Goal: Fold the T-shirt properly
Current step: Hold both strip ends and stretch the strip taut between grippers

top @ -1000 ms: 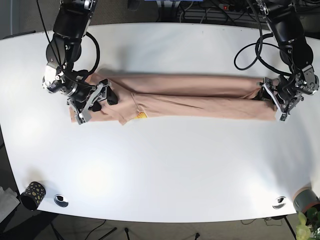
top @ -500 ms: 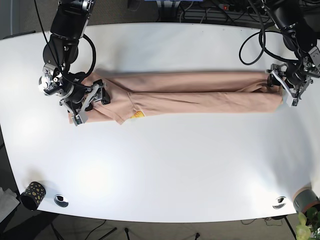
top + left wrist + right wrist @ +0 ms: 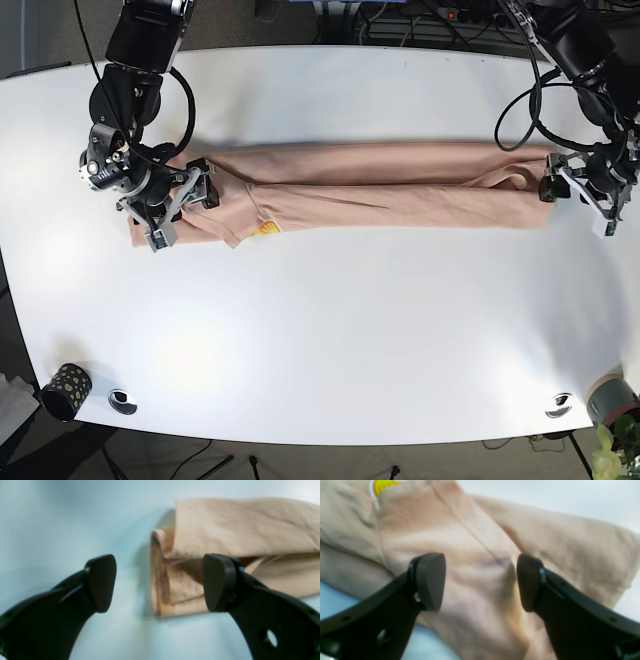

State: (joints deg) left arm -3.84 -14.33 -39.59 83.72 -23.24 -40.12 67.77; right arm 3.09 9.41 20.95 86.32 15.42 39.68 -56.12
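About as long as a second ago, the T-shirt [image 3: 380, 187] lies as a narrow band across the upper middle of the table [image 3: 330, 330]. Left gripper [image 3: 160, 582], jaws apart, has drawn off its right end; right gripper [image 3: 480, 582] hovers open over the left end. Lengthwise folds look done; crosswise folds remain. No containers hold anything visible.

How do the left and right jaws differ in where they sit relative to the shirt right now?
The left gripper straddles the T-shirt hem edge, one jaw over bare table. The right gripper sits over the cloth near the yellow print, fabric showing between both jaws. Both are open, gripping nothing.
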